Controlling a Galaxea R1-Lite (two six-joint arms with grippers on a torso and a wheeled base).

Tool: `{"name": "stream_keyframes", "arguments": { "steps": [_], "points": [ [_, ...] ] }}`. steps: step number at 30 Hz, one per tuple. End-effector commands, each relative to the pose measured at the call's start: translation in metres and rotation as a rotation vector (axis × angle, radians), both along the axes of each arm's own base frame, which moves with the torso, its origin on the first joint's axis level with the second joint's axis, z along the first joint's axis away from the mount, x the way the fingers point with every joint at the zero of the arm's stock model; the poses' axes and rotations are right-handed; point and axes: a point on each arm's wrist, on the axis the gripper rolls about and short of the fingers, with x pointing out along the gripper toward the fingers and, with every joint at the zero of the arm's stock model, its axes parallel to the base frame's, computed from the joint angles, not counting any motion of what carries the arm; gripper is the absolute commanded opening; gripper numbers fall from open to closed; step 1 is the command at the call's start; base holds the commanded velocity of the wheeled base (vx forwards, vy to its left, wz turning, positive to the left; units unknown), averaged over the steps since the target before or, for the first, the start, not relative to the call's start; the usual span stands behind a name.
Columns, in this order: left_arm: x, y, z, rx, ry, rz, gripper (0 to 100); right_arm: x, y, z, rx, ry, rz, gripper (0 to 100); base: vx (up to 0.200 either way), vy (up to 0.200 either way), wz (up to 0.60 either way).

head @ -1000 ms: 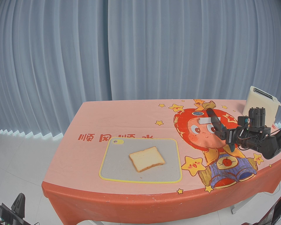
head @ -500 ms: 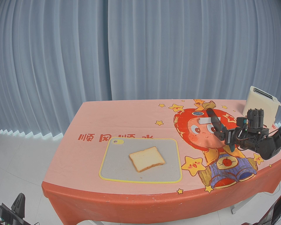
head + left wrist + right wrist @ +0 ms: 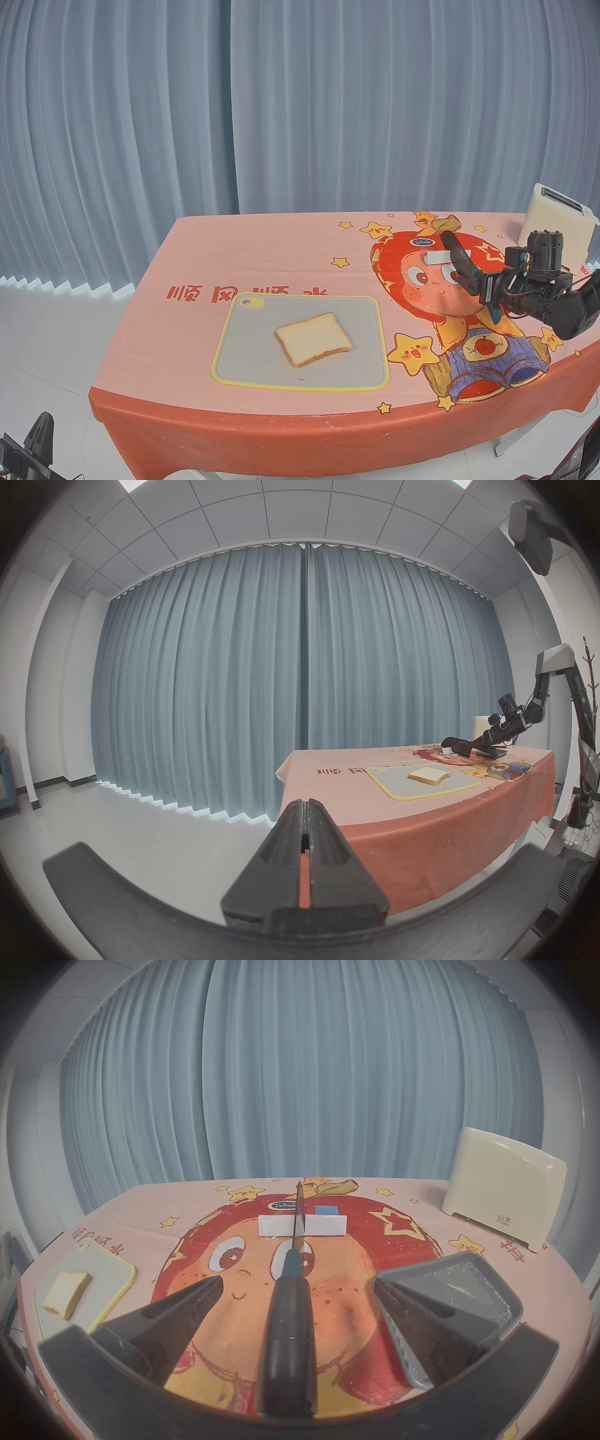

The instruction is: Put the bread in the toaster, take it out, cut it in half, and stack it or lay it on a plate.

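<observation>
Pink-clothed table (image 3: pixel 250 250): my right claw (image 3: pixel 297 1284), released, straddles the knife (image 3: pixel 289 1335) handle; bread (image 3: pixel 314 339) lies well to its left. Step, as I judge it: taking the knife. Next I clench squarely on it.

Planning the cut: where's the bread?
In the head view, the bread lies mid cutting board, toward the table's front edge, left of the cartoon print.

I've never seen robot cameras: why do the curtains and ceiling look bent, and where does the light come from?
Left wrist view: the wide lens bows the ceiling tiles and curtain, the corners go dark, and ceiling lights show. Right wrist view: same bulge, same dark rim. Head view: curtain folds lean outward; the bread casts only a faint shadow, so the light seems soft, from overhead.
</observation>
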Motion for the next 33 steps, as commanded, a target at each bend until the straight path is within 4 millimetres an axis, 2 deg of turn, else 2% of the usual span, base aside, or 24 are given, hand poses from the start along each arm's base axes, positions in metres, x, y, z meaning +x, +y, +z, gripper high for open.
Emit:
{"name": "stream_keyframes", "arguments": {
  "steps": [1, 18, 19, 33],
  "points": [
    [0.0013, 0.0, -0.0049, 0.0, 0.017, -0.001, 0, 0.0009, 0.0011, -0.0069, -0.002, 0.022, 0.003, 100, 0.0, 0.0, 0.0],
    [0.0013, 0.0, -0.0049, 0.0, 0.017, -0.001, 0, 0.0003, 0.0015, -0.0076, -0.002, 0.025, 0.004, 100, 0.0, 0.0, 0.0],
    [0.0013, 0.0, -0.0049, 0.0, 0.017, -0.001, 0, 0.0004, 0.0015, -0.0074, -0.004, 0.023, 0.005, 0, 0.0, 0.0, 0.0],
    [0.0013, 0.0, -0.0049, 0.0, 0.017, -0.001, 0, -0.0004, 0.0019, -0.0056, -0.002, 0.016, 0.005, 0, 0.0, 0.0, 0.0]
  ]
}}
